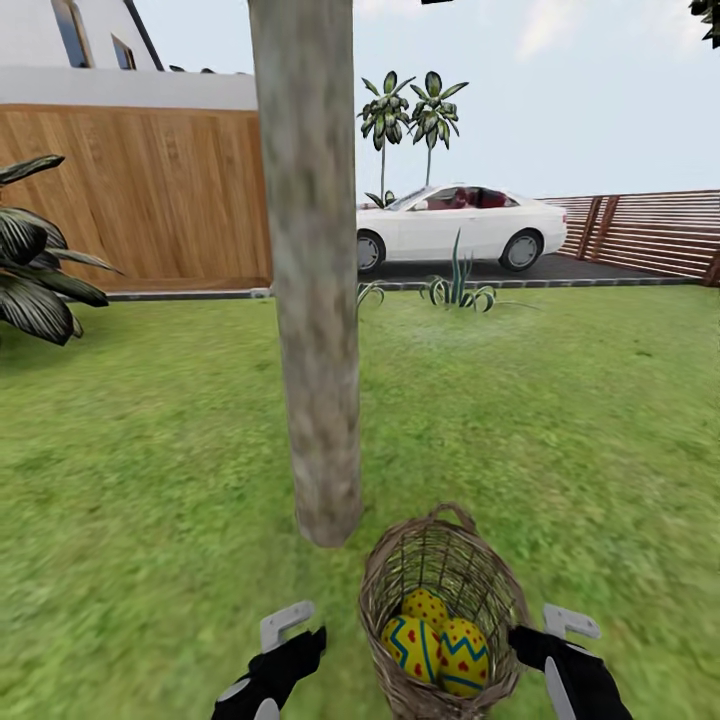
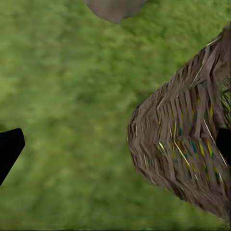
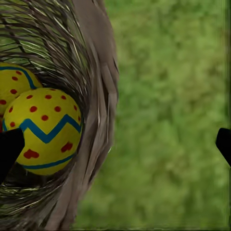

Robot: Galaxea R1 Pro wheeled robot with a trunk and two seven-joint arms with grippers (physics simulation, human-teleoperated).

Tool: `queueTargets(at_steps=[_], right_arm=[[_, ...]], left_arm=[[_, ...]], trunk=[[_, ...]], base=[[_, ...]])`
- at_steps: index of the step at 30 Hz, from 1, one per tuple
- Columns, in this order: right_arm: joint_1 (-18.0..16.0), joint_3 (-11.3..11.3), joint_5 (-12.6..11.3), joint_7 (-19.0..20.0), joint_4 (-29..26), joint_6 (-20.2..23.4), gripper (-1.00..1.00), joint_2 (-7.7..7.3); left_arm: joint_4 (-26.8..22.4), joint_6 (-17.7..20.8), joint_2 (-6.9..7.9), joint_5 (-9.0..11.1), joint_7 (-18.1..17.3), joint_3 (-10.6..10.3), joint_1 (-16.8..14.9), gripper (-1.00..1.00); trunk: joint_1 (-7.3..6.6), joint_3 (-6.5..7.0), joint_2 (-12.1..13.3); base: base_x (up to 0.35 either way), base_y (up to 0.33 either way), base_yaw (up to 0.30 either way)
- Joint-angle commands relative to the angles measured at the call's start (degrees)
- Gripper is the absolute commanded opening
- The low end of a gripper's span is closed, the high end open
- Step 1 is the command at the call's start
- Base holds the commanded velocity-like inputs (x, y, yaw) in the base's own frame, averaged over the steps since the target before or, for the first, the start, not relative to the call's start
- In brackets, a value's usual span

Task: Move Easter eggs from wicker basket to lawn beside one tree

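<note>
The wicker basket point(image 1: 395, 585) stands on the lawn point(image 1: 150, 480) just right of the tree point(image 1: 312, 330), near its foot. Three Easter eggs lie inside: one at the back point(image 1: 427, 606), one front left point(image 1: 412, 645), one front right point(image 1: 464, 655). My left gripper point(image 1: 300, 650) hangs open over grass left of the basket, whose woven wall point(image 2: 178, 144) shows in the left wrist view. My right gripper point(image 1: 535, 645) is open at the basket's right rim. In the right wrist view the rim point(image 3: 98, 120) lies between the fingers, with an egg point(image 3: 45, 127) beside one fingertip point(image 3: 8, 149).
A white car point(image 1: 455, 225) is parked on a driveway beyond the lawn. A wooden fence point(image 1: 140, 190) runs at the back left and a slatted one point(image 1: 650, 230) at the right. Spiky plants stand at the far left point(image 1: 35, 255) and at the lawn's far edge point(image 1: 458, 285).
</note>
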Motion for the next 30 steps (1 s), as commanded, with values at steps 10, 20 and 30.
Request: queueTargets(at_steps=[10,20,30], right_arm=[[0.0,0.0,-0.2,0.0,-0.1,0.1,1.0,0.21],[0.0,6.1,-0.1,0.0,2.2,-4.5,1.0,0.36],[0.0,7.4,-0.1,-0.1,3.8,-7.0,1.0,0.22]], left_arm=[[1.4,-0.2,0.06,0.6,0.5,0.0,0.0,1.0],[1.5,-0.2,0.11,0.6,0.2,0.0,0.0,1.0],[1.5,-0.2,0.11,0.6,0.1,0.0,0.0,1.0]], trunk=[[-2.24,1.75,4.0],[-3.34,2.64,6.0],[-3.34,2.64,6.0]], base=[[-0.33,0.0,0.0],[-0.143,0.0,0.0],[-0.002,0.0,0.0]])
